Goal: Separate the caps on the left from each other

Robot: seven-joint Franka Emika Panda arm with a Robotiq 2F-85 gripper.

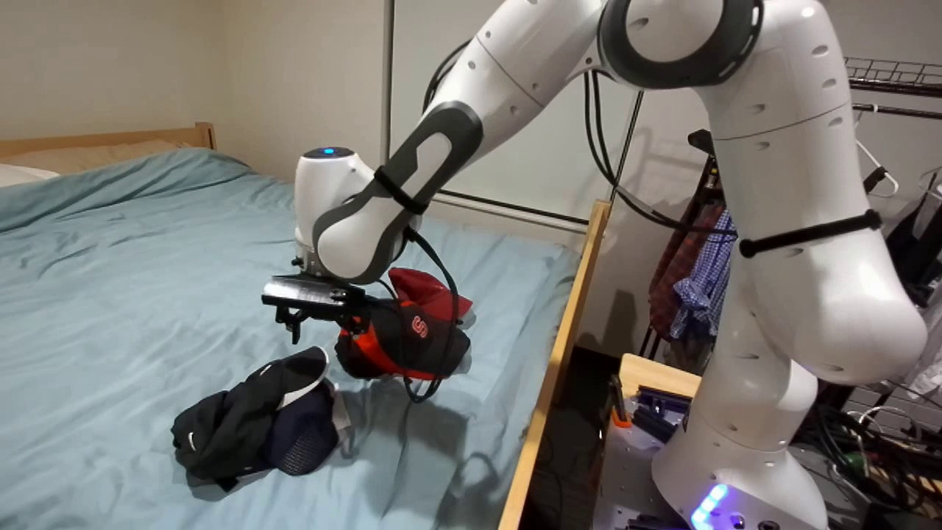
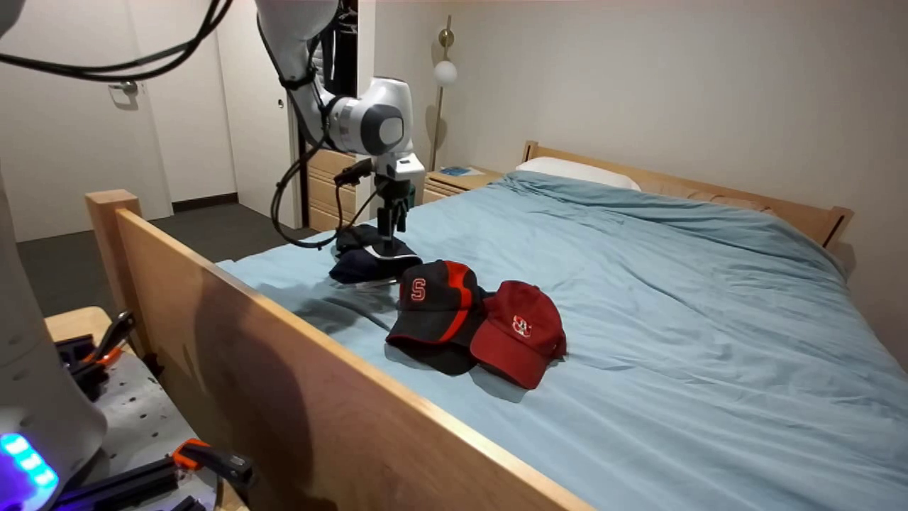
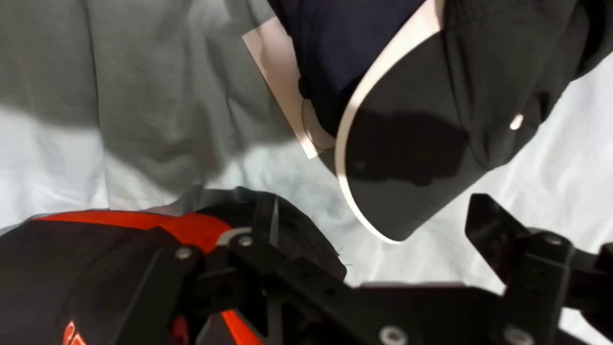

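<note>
A black cap (image 1: pixel 228 427) with a white-edged brim lies partly over a navy cap (image 1: pixel 305 434) on the bed. In the wrist view, the black cap (image 3: pixel 412 163) points its brim tip between the fingers, and the navy cap (image 3: pixel 345 43) is partly covered by it. My gripper (image 1: pixel 326 329) is open and empty above the bed, near that brim; it also shows in the wrist view (image 3: pixel 373 206). A black-and-red cap (image 2: pixel 433 305) overlaps a dark red cap (image 2: pixel 521 333) as a separate pair. The black-and-red cap (image 3: pixel 48 273) is partly behind a finger in the wrist view.
A pale flat piece (image 3: pixel 278 72) sticks out beside the navy cap. The wooden footboard (image 2: pixel 319 355) stands between the robot base and the caps. Loose cables (image 1: pixel 434 368) hang from the wrist in front of the black-and-red cap. The blue sheet (image 1: pixel 110 331) is wrinkled.
</note>
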